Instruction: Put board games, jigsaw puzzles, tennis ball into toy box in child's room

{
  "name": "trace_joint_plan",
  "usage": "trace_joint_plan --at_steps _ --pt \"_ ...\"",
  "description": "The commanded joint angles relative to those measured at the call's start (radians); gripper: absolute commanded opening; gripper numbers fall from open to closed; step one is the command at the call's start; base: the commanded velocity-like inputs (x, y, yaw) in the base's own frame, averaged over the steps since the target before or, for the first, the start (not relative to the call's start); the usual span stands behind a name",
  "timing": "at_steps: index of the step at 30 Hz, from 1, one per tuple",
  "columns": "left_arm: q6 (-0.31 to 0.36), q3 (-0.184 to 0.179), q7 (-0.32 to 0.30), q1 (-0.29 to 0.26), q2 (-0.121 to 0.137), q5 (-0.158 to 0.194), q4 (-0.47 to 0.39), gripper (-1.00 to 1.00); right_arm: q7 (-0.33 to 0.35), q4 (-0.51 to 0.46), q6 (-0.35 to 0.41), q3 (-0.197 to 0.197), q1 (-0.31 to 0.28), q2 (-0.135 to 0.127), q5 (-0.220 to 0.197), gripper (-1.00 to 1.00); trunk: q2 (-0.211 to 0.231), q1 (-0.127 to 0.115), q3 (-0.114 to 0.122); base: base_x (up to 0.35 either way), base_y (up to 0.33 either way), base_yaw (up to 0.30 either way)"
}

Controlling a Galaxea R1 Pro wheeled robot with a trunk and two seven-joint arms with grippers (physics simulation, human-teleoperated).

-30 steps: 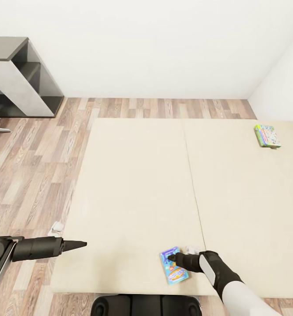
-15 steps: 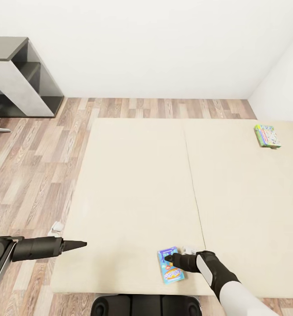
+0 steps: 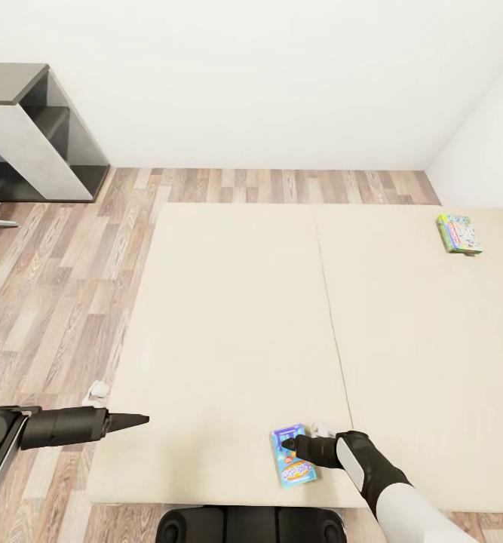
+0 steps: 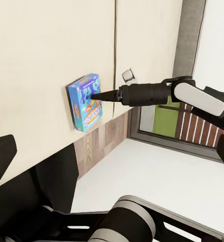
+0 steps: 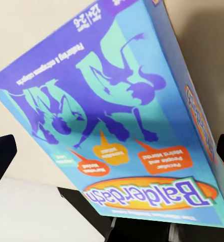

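far left, part of the grey worktop [image 3: 25,128] shows against the white wall, well apart from the bed; the toy box is not among what can be seen here, so the games will have to be carried over there.

next, the left claw [image 3: 139,419] hangs just past the bed's left edge, over the mattress rim, its fingers spread wide open and holding nothing. it looks parked out of the way, with its camera turned toward the right arm's work.

the bed [image 3: 236,317] spreads across the middle, plain beige with a seam down it. near its front edge, just left of that seam, lies the blue game [image 3: 292,455], flat on the mattress. the right claw [image 3: 289,443] has its tip on the box's top face; in the left wrist view the claw [image 4: 94,94] reads as one dark point touching the blue game [image 4: 85,101], but the fingers are spread wide, pressing or nudging the box and not gripping it. probably the aim is to slide it to the bed's edge, where a flat box can be pinched from the side.

the right wrist view has the box [image 5: 117,111] close and skewed.

far right, the green game [image 3: 458,233] lies flat by the bed's far edge, untouched.
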Motion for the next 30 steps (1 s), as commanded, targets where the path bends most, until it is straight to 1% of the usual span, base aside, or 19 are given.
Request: trace_joint_plan --at_steps 1,5,7,8,11,14,30 --pt "0.011 0.000 -0.004 0.000 0.000 -0.001 0.000 1.00 0.003 -0.001 0.007 -0.008 0.000 0.001 0.000 1.00 -0.001 0.000 -0.001 0.000 0.000 0.000" --pt "0.011 0.000 -0.004 0.000 0.000 -0.001 0.000 1.00 0.010 -0.001 0.007 -0.008 0.000 0.001 0.000 1.00 -0.001 0.000 -0.001 0.000 0.000 0.000" --pt "0.011 0.000 -0.003 0.000 0.000 -0.001 0.000 1.00 0.025 -0.001 0.007 -0.008 0.000 0.001 -0.001 1.00 -0.001 0.000 -0.001 0.000 0.000 0.000" --pt "0.011 0.000 -0.003 0.000 0.000 -0.001 0.000 1.00 0.046 -0.001 0.007 -0.008 0.000 0.001 0.000 1.00 -0.001 0.000 -0.001 0.000 0.000 0.000" --pt "0.011 -0.001 -0.003 0.000 0.000 -0.001 0.000 1.00 0.076 -0.001 0.007 -0.008 -0.001 0.001 0.000 1.00 -0.001 0.000 -0.001 0.000 0.000 0.000" --pt "0.011 0.000 -0.003 0.000 0.000 -0.001 0.000 1.00 0.088 -0.001 0.007 -0.008 0.000 0.001 0.000 1.00 -0.001 0.000 -0.001 0.000 0.000 0.000" --pt "0.010 0.000 -0.004 0.000 0.000 -0.001 0.000 1.00 0.094 -0.003 0.006 -0.008 0.000 0.006 0.001 1.00 -0.001 0.000 -0.001 0.000 0.000 0.000"
